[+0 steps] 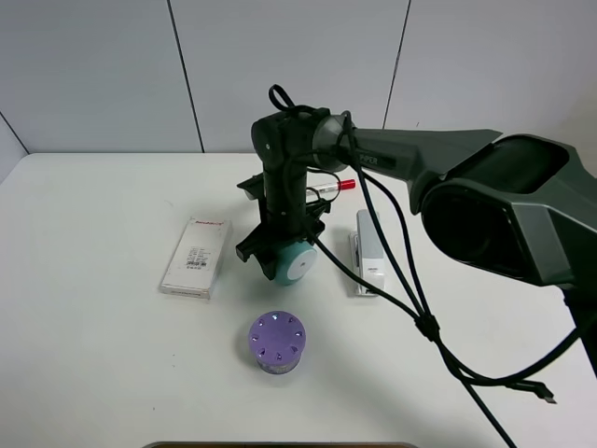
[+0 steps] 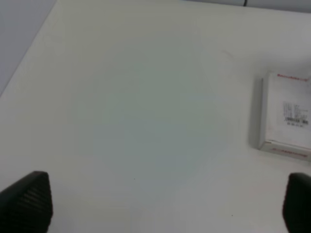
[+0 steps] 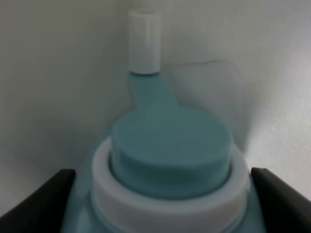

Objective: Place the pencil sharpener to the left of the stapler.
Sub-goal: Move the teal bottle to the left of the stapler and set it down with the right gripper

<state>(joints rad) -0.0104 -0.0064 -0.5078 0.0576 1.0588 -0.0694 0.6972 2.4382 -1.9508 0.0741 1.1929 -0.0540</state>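
Observation:
The teal pencil sharpener (image 1: 297, 263) shows its white round face toward the front, just left of the grey-white stapler (image 1: 367, 252). My right gripper (image 1: 283, 258) reaches in from the right and is shut on the sharpener, low over the table; I cannot tell whether it touches the surface. In the right wrist view the sharpener (image 3: 170, 145) fills the frame with its white knob (image 3: 145, 41) at the far end, held between the black fingers (image 3: 41, 204). My left gripper (image 2: 160, 206) stands open over bare table, holding nothing.
A flat white box (image 1: 196, 257) lies left of the sharpener, also seen as the white box (image 2: 286, 116) in the left wrist view. A purple cylinder with holes (image 1: 277, 342) stands in front. A red-capped marker (image 1: 338, 186) lies behind the arm. Black cables (image 1: 424, 322) hang right.

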